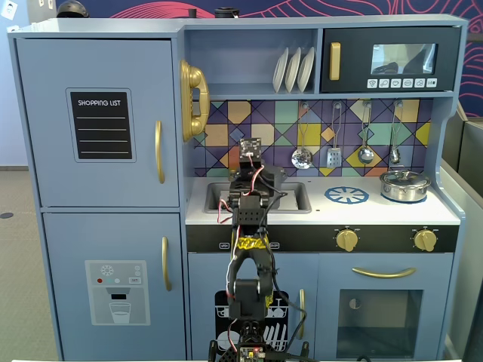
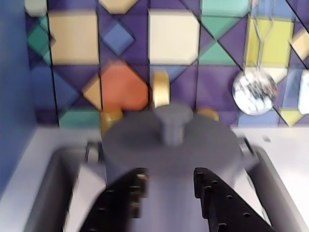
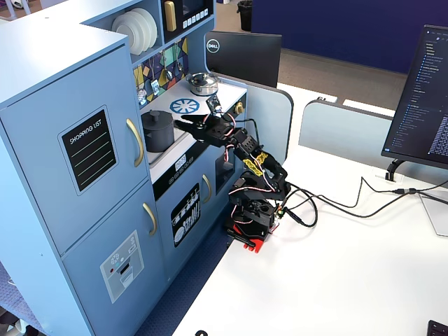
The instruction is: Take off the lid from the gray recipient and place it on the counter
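Note:
The gray recipient (image 2: 159,166) stands in the recessed sink (image 2: 48,193) with the lid (image 2: 145,142) resting flat on it, knob up. In the wrist view my gripper (image 2: 169,179) is open, its two black fingers (image 2: 123,198) pointing at the pot's front wall just below the lid's rim, nothing between them. From the side fixed view the pot (image 3: 157,134) and its lid (image 3: 155,116) sit just left of the gripper (image 3: 182,124). The white counter (image 3: 218,94) runs on toward the back. In the front fixed view my arm (image 1: 249,219) hides most of the pot.
A shiny silver pot (image 1: 405,185) with its own lid stands at the counter's right end, beside the blue burner mark (image 1: 346,195). Utensils (image 1: 302,157) hang on the tiled back wall. A gold tap (image 2: 161,89) rises behind the gray pot. The fridge wall (image 2: 12,96) bounds the left.

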